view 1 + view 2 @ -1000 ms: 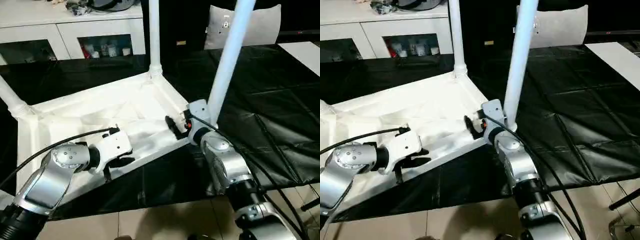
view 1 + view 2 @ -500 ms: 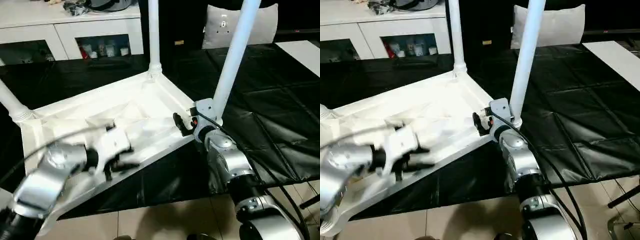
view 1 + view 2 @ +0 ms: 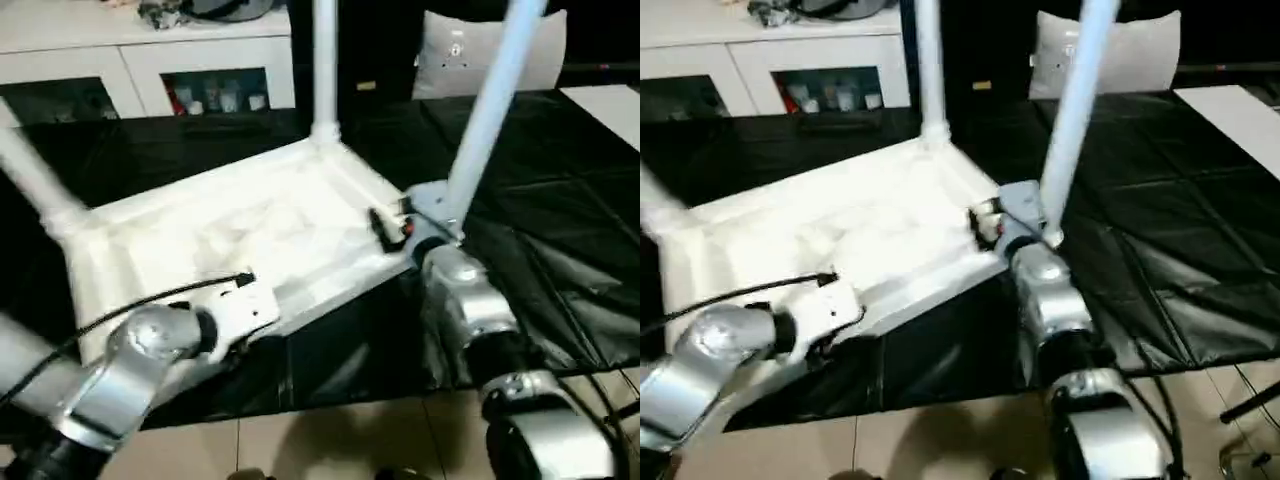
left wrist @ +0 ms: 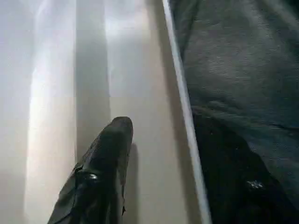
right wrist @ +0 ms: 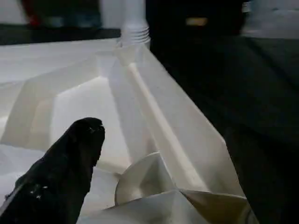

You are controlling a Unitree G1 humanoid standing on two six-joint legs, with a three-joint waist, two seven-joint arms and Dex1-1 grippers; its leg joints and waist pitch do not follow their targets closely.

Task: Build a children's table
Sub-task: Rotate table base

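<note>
A black sheet point(image 3: 560, 200) covers the work surface, and the children's table point(image 3: 250, 225) lies upside down on it, ribbed underside up, between the two silver forearms. Four legs stand in its corner sockets: the far leg point(image 3: 325, 60), the right leg, the left leg and the near leg, partly behind the left forearm. Behind it runs a long white cabinet point(image 3: 150, 60) with glass-fronted openings; small items sit inside them, too blurred to name. A white cushion point(image 3: 470, 55) leans at the back right.

The left gripper point(image 4: 180, 154) straddles the near rim of the table top. The left wrist view shows what the head views cannot: one black finger point(image 4: 105, 163) lies against the white inner face and the other dark finger is on the outer side over the black sheet, with the thin rim edge between them. They flank the rim, but I cannot tell whether they pinch it.

The right gripper point(image 3: 385, 225) is at the near right corner, just beside the base of the right leg. The right wrist view shows one black finger point(image 5: 65, 168) inside the top, beside the round corner socket point(image 5: 140, 179), looking across the ribs toward the far leg. Its fingers are parted.
</note>
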